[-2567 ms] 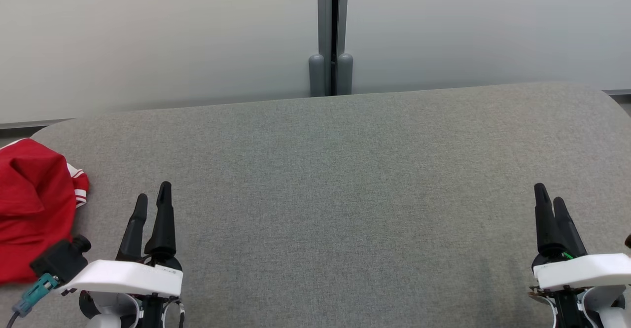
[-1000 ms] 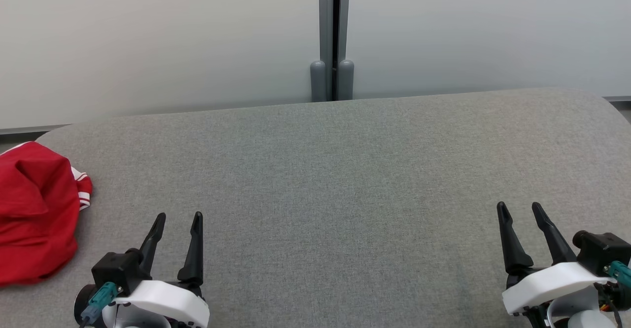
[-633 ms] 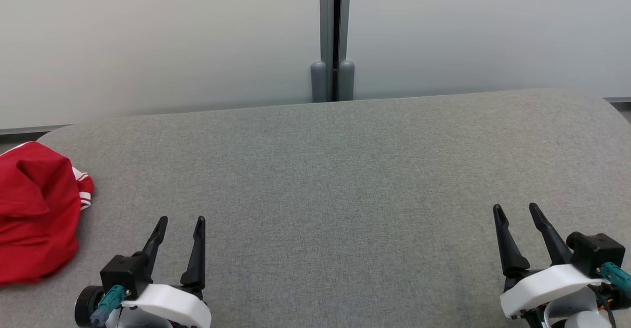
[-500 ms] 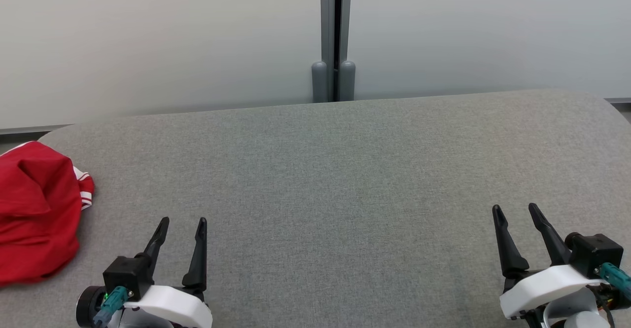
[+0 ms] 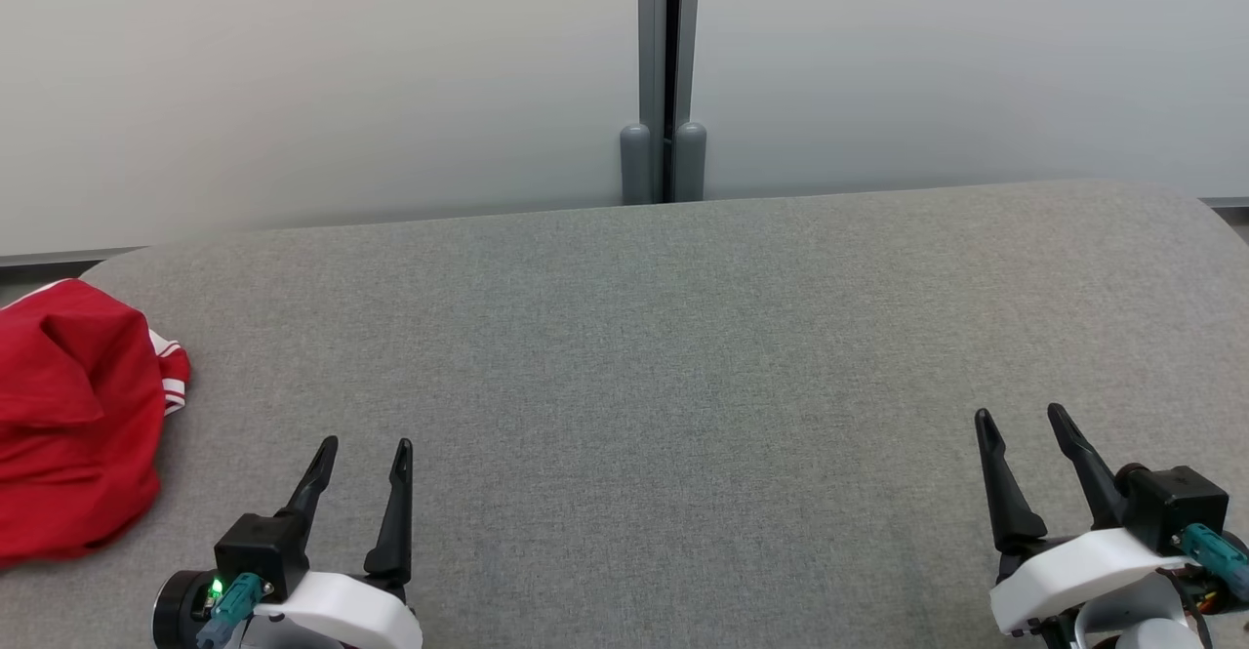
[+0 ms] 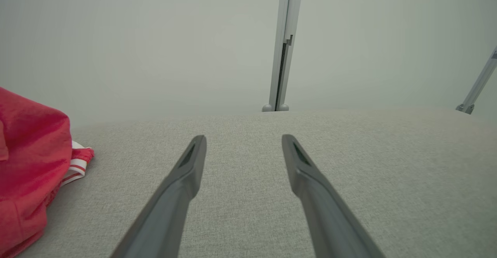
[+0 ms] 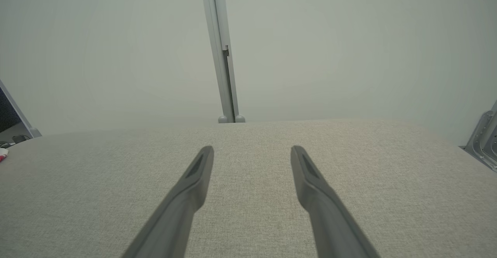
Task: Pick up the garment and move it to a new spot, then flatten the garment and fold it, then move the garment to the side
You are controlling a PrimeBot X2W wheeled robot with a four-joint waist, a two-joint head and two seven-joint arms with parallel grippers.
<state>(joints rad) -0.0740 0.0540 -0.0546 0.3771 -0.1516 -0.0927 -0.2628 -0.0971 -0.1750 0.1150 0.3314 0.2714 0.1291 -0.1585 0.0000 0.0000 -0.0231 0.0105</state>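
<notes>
- The red garment [image 5: 78,425] lies bunched at the left edge of the grey table [image 5: 664,337], its long side running near to far.
- The left gripper [image 5: 367,446] hovers near it on its right, fingers spread wide and empty; this is the nearer arm.
- The right gripper [image 5: 1020,413], likewise wide and empty, sits well apart at the right.

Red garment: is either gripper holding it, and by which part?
Nothing is held. The left gripper and right gripper are open and empty; the red garment lies on the grey surface, apart from both.
</notes>
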